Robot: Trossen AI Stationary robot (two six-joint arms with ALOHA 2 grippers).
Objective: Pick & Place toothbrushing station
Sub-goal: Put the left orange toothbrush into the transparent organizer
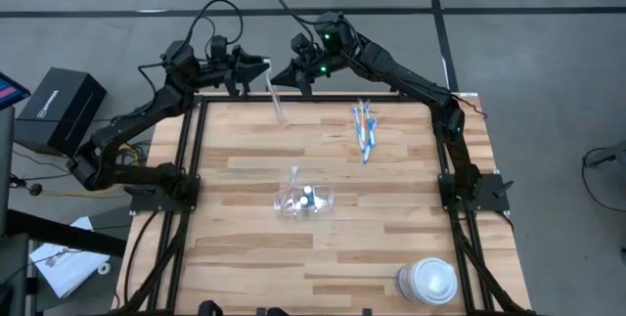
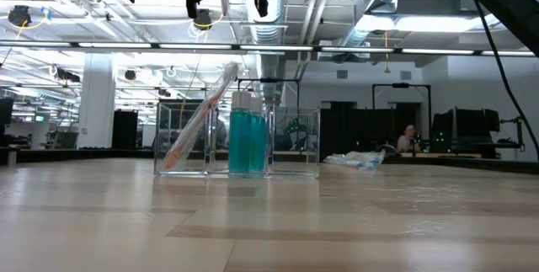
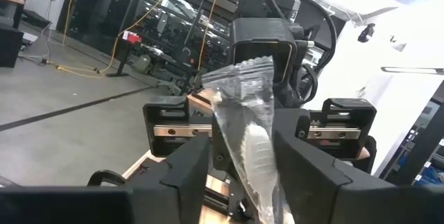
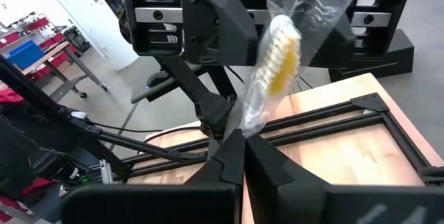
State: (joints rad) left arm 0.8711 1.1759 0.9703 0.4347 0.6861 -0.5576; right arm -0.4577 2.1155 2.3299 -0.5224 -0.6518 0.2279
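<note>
A toothbrush in a clear wrapper (image 1: 278, 96) is held high above the table's far edge between my two grippers, which face each other. My left gripper (image 1: 259, 67) has it between its fingers; my right gripper (image 1: 293, 69) is shut on the wrapper. The brush's yellow-orange bristles (image 4: 277, 50) show through the wrapper. The clear plastic holder (image 1: 305, 199) stands at the table's middle with two blue-green tubes (image 2: 244, 141) and one toothbrush (image 2: 198, 120) leaning inside. Several blue, white and orange toothbrushes (image 1: 364, 130) lie flat on the table at the far right. My left gripper has the wrapped toothbrush (image 3: 250, 148) between its two fingers, and they are still open, with a gap beside the wrapper. The brush runs along between the fingers, lifted clear of the table. My right gripper pinches one end of the clear wrapper (image 4: 241, 123) between its shut fingertips. The brush's head stands beyond the fingers, toward the left gripper, clear of the table.
A white round lidded container (image 1: 428, 282) stands at the near right corner. A black frame (image 1: 186, 159) runs along the table's edges. A black box (image 1: 64, 111) sits off the table to the left. Bare wood lies at the near left.
</note>
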